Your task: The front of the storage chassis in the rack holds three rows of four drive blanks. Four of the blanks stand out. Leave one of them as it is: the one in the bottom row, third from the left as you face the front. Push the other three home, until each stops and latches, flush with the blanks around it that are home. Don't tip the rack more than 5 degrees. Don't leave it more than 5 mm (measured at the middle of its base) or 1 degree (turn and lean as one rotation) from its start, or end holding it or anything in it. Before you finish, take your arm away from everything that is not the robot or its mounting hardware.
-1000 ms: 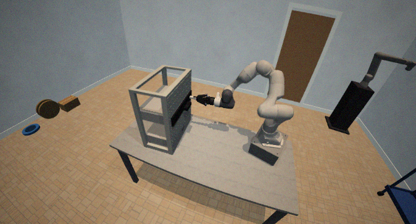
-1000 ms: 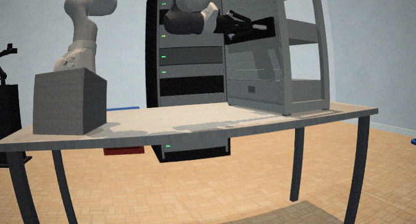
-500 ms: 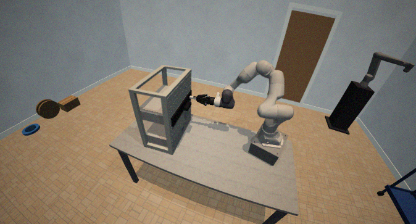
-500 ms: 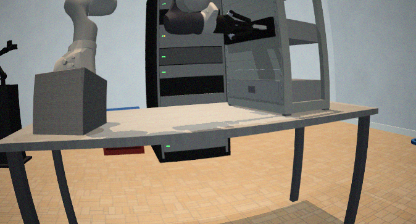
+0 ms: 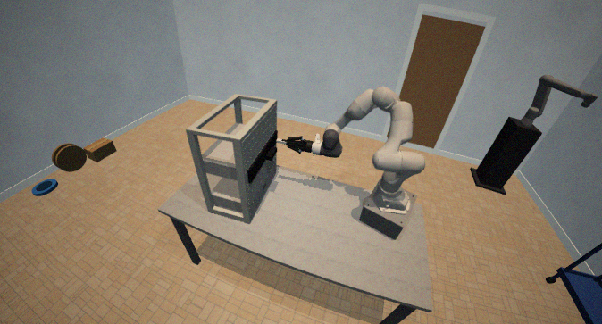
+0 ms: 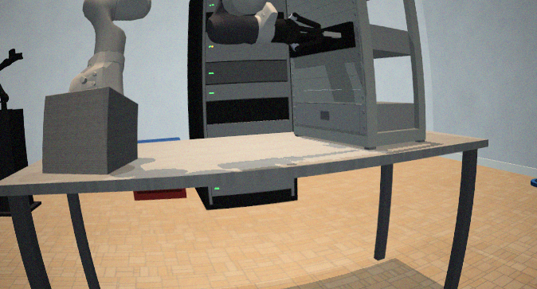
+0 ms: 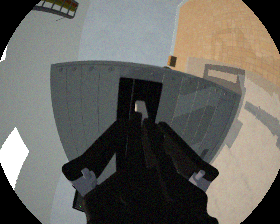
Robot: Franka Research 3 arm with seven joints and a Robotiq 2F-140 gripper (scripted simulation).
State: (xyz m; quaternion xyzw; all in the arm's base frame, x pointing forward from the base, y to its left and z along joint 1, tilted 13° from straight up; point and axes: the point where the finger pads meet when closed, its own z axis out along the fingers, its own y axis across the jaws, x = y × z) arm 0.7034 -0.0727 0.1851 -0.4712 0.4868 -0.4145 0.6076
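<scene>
Your gripper [image 5: 286, 142] [image 6: 323, 34] [image 7: 139, 107]: fingers together, nothing pinched, at chassis [image 5: 256, 167] [image 6: 347, 29] [image 7: 125, 95]. Blanks ahead too dark to count; done or left, can't tell.

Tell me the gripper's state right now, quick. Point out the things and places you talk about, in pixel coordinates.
Gripper [image 5: 286, 143] [image 6: 321, 34] [image 7: 139, 107]: closed, nothing held; jaws together, pointing at the dark chassis front [image 5: 257, 169] [image 6: 347, 31] [image 7: 126, 92] in the rack [image 5: 243, 172] [image 6: 370, 86] [image 7: 66, 100].

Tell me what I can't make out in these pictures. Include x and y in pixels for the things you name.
- Drive blanks: too dark in the exterior view to count or judge flush.
- Chassis front [image 7: 123, 95]: partly hidden by the gripper [image 7: 139, 107] in the wrist view.
- Tall black cabinet [image 6: 196, 66]: top cut off by the exterior view's upper edge.
</scene>
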